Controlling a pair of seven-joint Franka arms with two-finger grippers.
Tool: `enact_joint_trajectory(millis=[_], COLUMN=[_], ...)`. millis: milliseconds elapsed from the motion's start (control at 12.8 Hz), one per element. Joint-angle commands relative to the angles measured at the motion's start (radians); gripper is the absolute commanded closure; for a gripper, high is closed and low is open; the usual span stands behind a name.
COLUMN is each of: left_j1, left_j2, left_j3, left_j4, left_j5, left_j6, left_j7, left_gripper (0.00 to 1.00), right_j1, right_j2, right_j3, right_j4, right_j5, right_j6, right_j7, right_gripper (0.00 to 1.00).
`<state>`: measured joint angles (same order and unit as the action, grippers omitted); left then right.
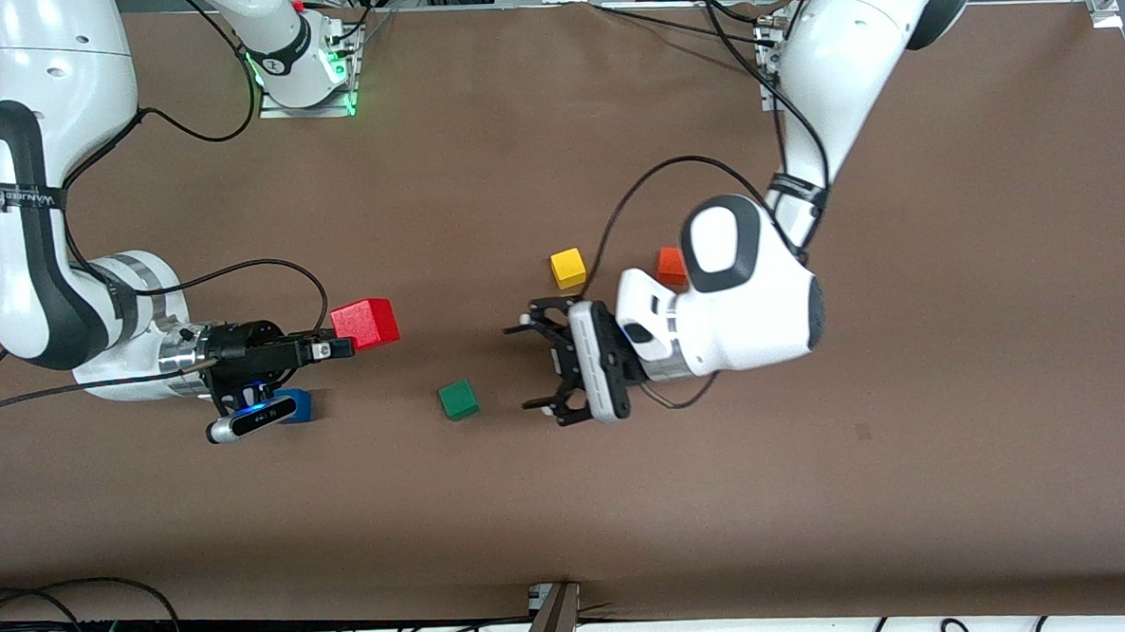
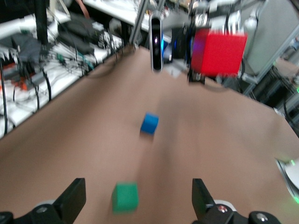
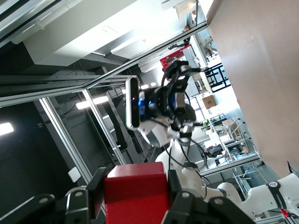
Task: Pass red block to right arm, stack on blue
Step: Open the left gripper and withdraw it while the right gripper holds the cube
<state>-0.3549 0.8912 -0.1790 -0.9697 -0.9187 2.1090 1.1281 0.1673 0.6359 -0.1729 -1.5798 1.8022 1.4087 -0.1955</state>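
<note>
Right gripper [image 1: 344, 345]: horizontal, fingers clamped on red block [image 1: 365, 324], held in the air above the table.
Left gripper [image 1: 536, 366]: horizontal, fingers spread wide, empty, facing the red block.
Blue cube [image 1: 294, 405]: on table, under right wrist.
Green cube [image 1: 458, 399]: between grippers.

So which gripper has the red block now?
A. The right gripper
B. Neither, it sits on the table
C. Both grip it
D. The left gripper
A: the right gripper is shut on the red block, while the left gripper is open and empty.
</note>
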Motion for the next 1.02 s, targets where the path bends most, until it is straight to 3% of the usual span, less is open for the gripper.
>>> enact_joint_trajectory(millis=[0,157,314,392,706,863,941], left_j1=[0.030,0.048,0.050,0.045,0.091,0.108,0.111], left_j2=[-0.018,-0.023,-0.026,-0.034,-0.155,-0.272,-0.337], left_j3=[0.129,0.246,0.414,0.484,0.506,0.503,0.501], left_j4=[0.014,0.017,0.016,0.017,-0.015,-0.110,-0.160], left_j5=[0.127,0.165,0.184,0.246,0.553,0.717,0.739], left_j6=[-0.270,-0.441,-0.541,-0.567,-0.558,-0.459,-0.393], left_j7=[-0.056,-0.056,-0.056,-0.054,-0.057,-0.060,-0.060], left_gripper=[0.00,0.00,0.00,0.00,0.00,0.00,0.00], right_j1=[-0.003,-0.003,0.000,0.003,0.001,0.009,0.014], right_j2=[-0.013,-0.013,-0.019,-0.022,-0.042,-0.054,-0.079], right_j3=[-0.011,-0.049,-0.072,-0.080,-0.086,-0.096,-0.096], right_j4=[0.033,0.090,0.130,0.148,0.253,0.308,0.310], right_j5=[-0.065,-0.153,-0.266,-0.329,-0.588,-0.766,-0.861], right_j6=[0.006,0.009,0.032,0.048,0.098,0.101,0.111], right_j7=[0.001,0.008,0.010,0.008,0.059,0.096,0.097], right_gripper=[0.67,0.67,0.67,0.67,0.67,0.67,0.67])
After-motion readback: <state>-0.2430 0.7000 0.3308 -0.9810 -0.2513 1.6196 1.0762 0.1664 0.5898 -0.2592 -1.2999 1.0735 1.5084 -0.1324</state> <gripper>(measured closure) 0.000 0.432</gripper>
